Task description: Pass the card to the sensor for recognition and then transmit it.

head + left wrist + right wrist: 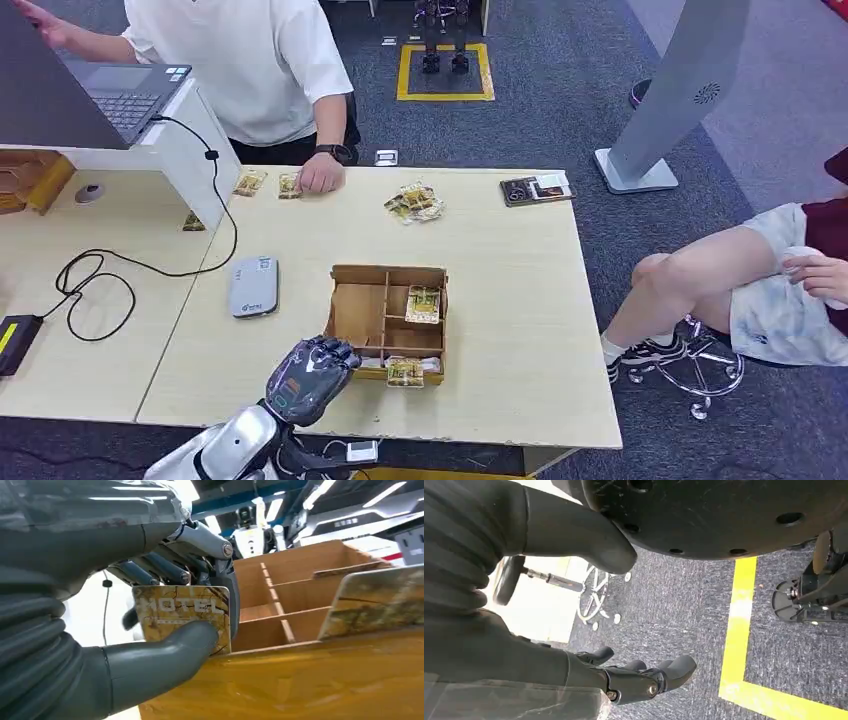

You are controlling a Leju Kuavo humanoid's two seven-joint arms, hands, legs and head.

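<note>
I have the left hand (312, 378) over the near edge of the counter (520, 330), at the near-left corner of the wooden divided box (388, 322). On the left wrist camera the thumb (165, 652) and the darker fingers (150, 570) pinch a gold hotel card (182, 612), held upright just beside the box's near wall. Another card of the same kind stands in the box (423, 304) beyond the hand and to its right, and a third (405, 372) lies at the box's front edge, just right of the hand. The grey card sensor (253, 286) sits flat on the counter ahead of the hand and to its left, apart from it. My right hand (644, 677) hangs above the carpet with its fingers loosely curled and apart, holding nothing. A person's hand (321, 172) rests at the counter's far edge.
</note>
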